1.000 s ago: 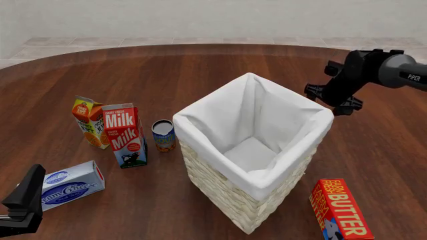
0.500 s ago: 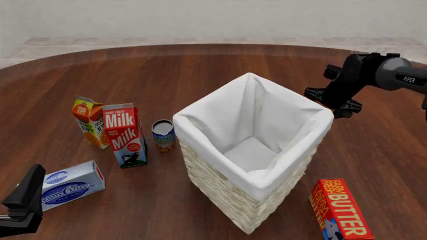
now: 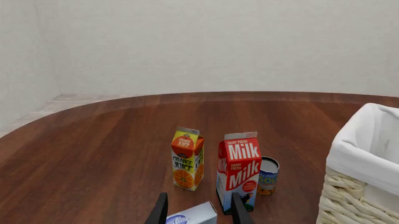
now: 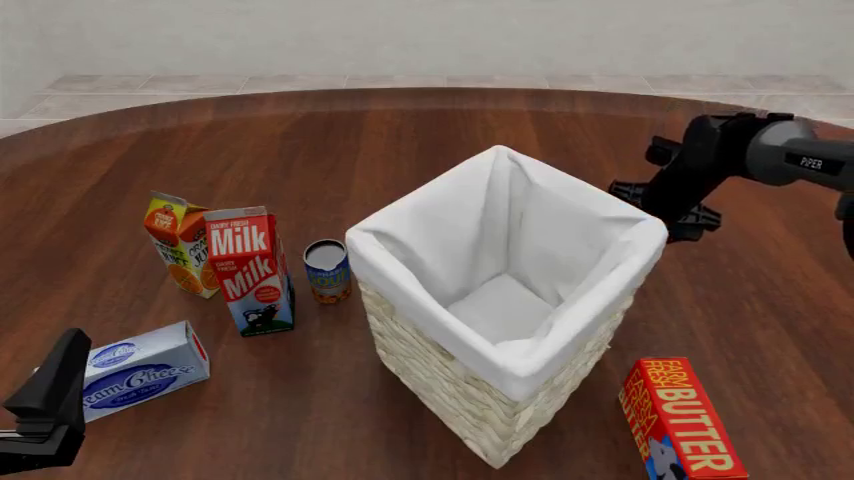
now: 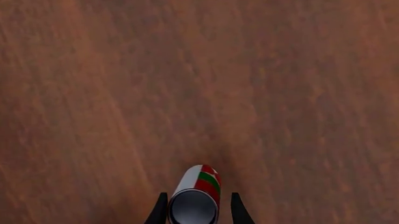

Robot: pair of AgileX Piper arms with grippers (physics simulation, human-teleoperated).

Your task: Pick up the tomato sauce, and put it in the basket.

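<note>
The tomato sauce [image 5: 198, 193], a small can with a red label, green band and silvery top, stands on the wood between the fingers of my right gripper [image 5: 197, 210]. A thin gap shows on each side, so the jaws are open around it. In the front view the right gripper [image 4: 663, 205] points down just behind the right corner of the basket [image 4: 441, 385], and the can is hidden there. The basket is tall, cream wicker with a white lining, and holds nothing. My left gripper [image 4: 40, 420] is open and empty at the near left.
Left of the basket stand a blue-and-orange can [image 4: 327, 270], a milk carton [image 4: 250, 270] and an orange juice carton [image 4: 180, 243]. A cream cheese box [image 4: 140, 368] lies by the left gripper. A butter box [image 4: 681, 418] lies at the near right.
The right arm has shifted slightly left and lower behind the basket's corner. The left arm and the table's objects have not moved.
</note>
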